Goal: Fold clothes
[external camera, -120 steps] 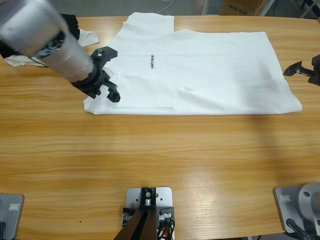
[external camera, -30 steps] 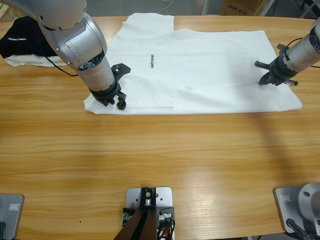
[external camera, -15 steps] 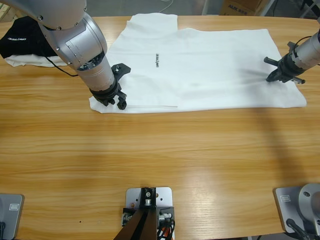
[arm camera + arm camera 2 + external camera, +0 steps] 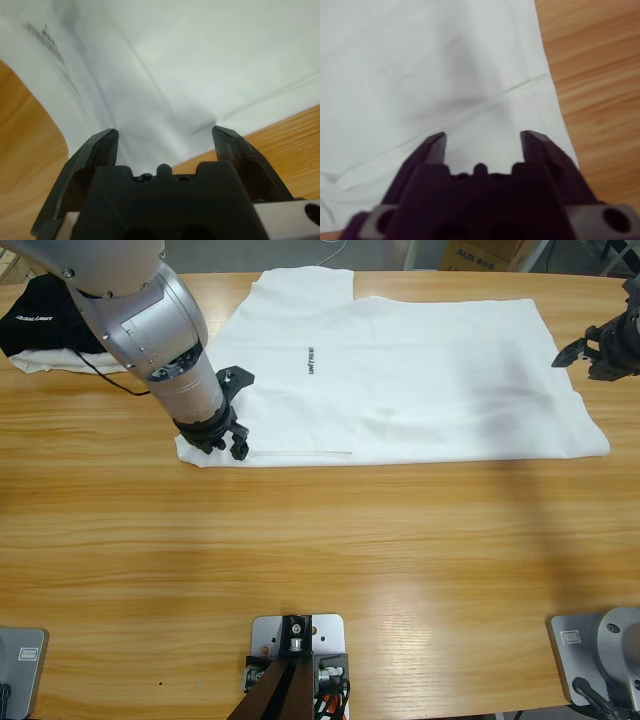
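Note:
The clothes are a large white T-shirt (image 4: pixel 420 380) lying flat across the far half of the table, its small dark chest print (image 4: pixel 313 361) left of middle. My left gripper (image 4: pixel 225 440) is down on the shirt's near-left corner. In the left wrist view it (image 4: pixel 165 135) stands open, with white cloth (image 4: pixel 200 60) beneath and wood on both sides. My right gripper (image 4: pixel 578 358) hovers at the shirt's right edge, open and holding nothing. The right wrist view shows it (image 4: pixel 482 135) over the cloth's hem (image 4: pixel 485 102).
A black garment with white lettering (image 4: pixel 40 315) lies at the far left on a smaller white garment (image 4: pixel 45 362), behind the left arm. Bare wooden table (image 4: pixel 320 560) spans the whole near half. A cardboard box (image 4: pixel 480 254) stands beyond the far edge.
My right gripper has come off the shirt's right part and moved right and up to its edge. The shirt slid slightly to the right. My left gripper stays at the near-left corner.

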{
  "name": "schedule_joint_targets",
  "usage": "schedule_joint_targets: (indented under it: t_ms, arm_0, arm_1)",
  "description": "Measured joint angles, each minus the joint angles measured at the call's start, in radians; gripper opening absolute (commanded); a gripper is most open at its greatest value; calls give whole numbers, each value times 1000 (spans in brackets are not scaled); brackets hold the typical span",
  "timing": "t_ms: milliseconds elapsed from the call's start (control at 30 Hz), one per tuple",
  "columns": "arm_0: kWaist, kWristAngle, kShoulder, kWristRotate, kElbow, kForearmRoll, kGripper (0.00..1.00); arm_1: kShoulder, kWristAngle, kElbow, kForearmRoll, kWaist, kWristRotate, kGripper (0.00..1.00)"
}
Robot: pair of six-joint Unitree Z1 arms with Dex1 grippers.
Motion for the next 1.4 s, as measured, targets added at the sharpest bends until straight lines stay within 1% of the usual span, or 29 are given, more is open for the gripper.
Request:
schedule_joint_targets:
  t_ms: [200,367,400,433,467,500,533,633,733,867,967,1067,1233,1400]
  arm_0:
    - [-23,0,-37,-42,89,2,734]
    - [-42,6,-70,-60,121,2,734]
    - [-43,10,-82,-62,123,4,751]
    - [-43,13,-95,-63,128,7,813]
    - [-44,16,-106,-64,136,9,903]
    - [-44,19,-113,-65,147,10,971]
    - [-44,22,-119,-65,156,9,997]
    - [-44,28,-146,-65,165,-14,1000]
    - [-44,29,-158,-65,154,-85,1000]
    - [-45,29,-132,-53,60,-138,1000]
    - [-43,29,-75,-39,-23,-145,1000]
    - [-36,29,-11,-38,-73,-143,1000]
    - [-33,29,59,-35,-83,-103,1000]
    - [-32,29,62,-27,-81,-93,1000]
  arm_1:
    - [-55,-8,65,15,29,5,1000]
    - [-87,-8,74,17,32,5,1000]
    - [-87,-8,74,17,32,5,1000]
    - [-87,-8,75,17,32,5,1000]
    - [-87,-8,75,17,33,5,1000]
    - [-87,-8,76,17,33,5,1000]
    - [-87,-8,76,17,34,5,1000]
    - [-87,-8,76,17,36,5,1000]
    - [-87,-8,79,17,43,5,1000]
    - [-87,-8,85,17,54,5,1000]
    - [-87,-8,86,17,56,5,1000]
    - [-84,-8,86,17,56,5,1000]
    - [-71,-8,89,12,56,5,1000]
    - [-64,-8,93,7,57,5,1000]
